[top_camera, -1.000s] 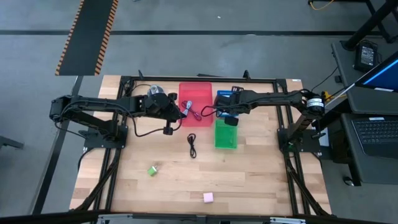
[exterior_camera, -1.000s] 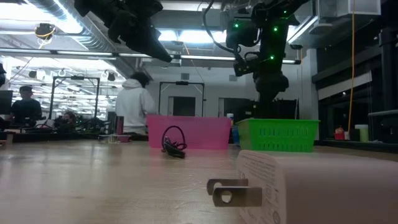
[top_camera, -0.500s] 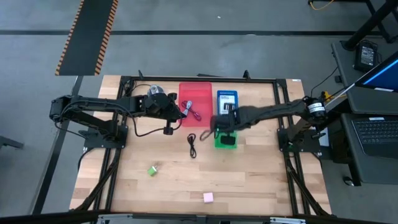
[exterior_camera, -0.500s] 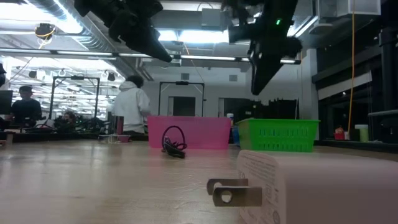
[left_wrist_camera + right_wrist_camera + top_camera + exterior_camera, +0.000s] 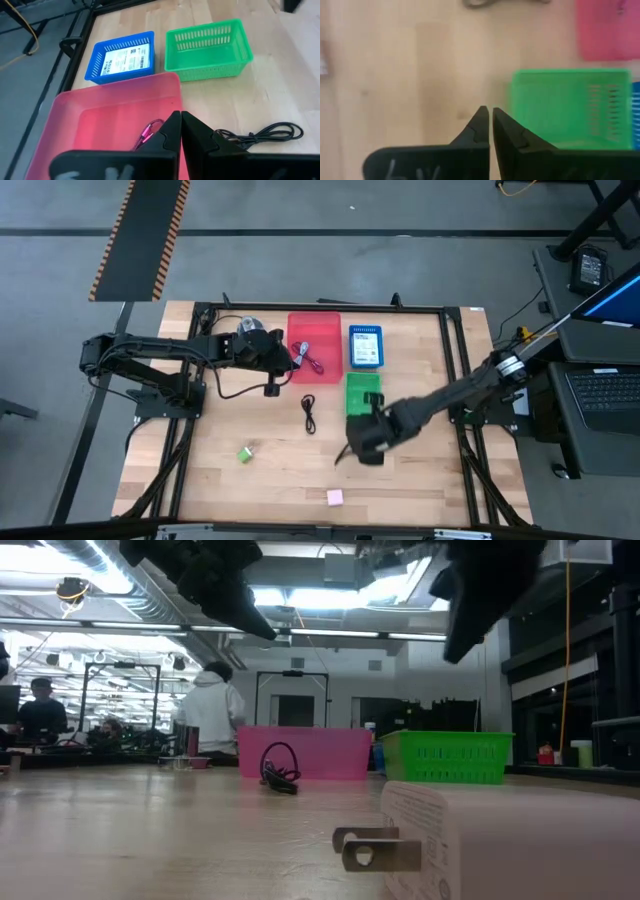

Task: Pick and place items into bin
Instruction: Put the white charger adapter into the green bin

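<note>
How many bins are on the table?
3: a pink bin at the far middle, a blue bin right of it, and a green bin in front of the blue one.

Non-task inventory: light wooden table point(image 5: 400, 480) on a black frame, grey floor with a hazard-striped strip point(image 5: 140, 235) far left, open laptop point(image 5: 605, 395) at right, white plug adapter point(image 5: 500, 840) near the low camera, and two people point(image 5: 212, 710) in the room behind.
</note>
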{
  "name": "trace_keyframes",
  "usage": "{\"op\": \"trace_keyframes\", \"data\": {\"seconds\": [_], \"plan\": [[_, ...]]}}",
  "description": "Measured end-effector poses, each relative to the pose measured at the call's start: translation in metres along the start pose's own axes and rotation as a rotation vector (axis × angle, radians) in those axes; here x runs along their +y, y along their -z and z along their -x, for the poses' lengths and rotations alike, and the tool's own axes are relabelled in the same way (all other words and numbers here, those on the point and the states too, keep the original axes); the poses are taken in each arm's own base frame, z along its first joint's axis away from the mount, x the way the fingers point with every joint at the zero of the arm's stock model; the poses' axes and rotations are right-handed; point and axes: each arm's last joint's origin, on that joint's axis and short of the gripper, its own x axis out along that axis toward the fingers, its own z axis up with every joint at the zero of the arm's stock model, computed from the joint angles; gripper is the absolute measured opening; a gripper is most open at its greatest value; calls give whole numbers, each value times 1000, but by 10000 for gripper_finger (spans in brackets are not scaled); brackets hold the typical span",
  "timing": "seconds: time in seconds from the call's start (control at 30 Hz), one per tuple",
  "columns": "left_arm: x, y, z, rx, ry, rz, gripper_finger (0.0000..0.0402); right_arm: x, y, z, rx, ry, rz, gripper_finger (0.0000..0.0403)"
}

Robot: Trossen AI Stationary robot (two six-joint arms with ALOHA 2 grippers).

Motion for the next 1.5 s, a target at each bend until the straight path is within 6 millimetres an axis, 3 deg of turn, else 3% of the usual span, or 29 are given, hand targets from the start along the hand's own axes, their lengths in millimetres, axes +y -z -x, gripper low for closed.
{"op": "trace_keyframes", "data": {"seconds": [0.33, 0.7, 0.9, 1.1, 1.5], "plan": [[0, 0, 0, 1, 0, 41, 2, 88, -13, 10, 17, -63, 51, 2], [-1, 5, 0, 55, 13, 68, 4, 148, -40, 22, -62, -141, 91, 1], [-2, 6, 0, 62, 13, 98, 2, 164, -44, 14, -40, -152, 113, 2], [-2, 6, 0, 68, 14, 98, 5, 165, -41, 8, -16, -151, 109, 23], [-2, 8, 0, 80, 17, 98, 5, 168, -45, 4, -40, -167, 79, 185]]}}
